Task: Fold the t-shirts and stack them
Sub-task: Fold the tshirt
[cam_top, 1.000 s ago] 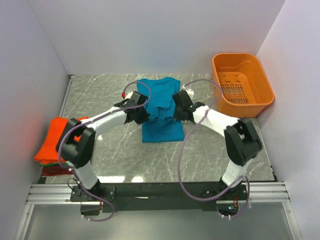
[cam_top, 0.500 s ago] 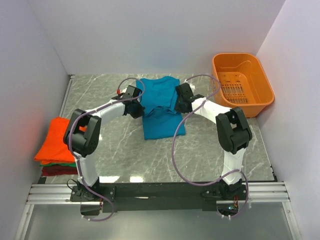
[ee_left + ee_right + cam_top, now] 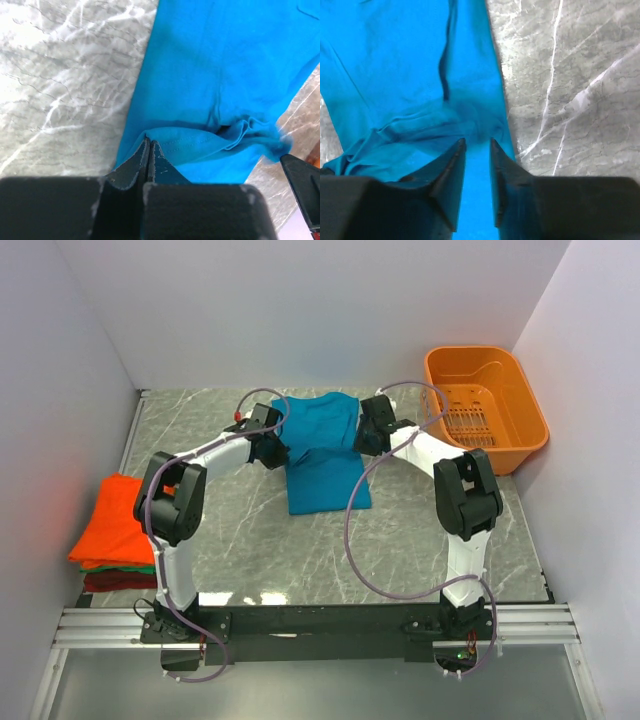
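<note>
Teal-blue soft cloth t-shirt [image 3: 322, 472] lay mid-frame on the grey marble worktop [image 3: 430, 530]. Within the last second both arms carried its hem up-frame, so the fold looked laid. Left pincer [image 3: 149, 149] was clamped on the hem. Right pincer [image 3: 477, 147] was slightly parted.

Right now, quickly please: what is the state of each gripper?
Left gripper: shut on the folded edge of the teal t-shirt.
Right gripper: open, jaws a little apart over the same shirt.
</note>
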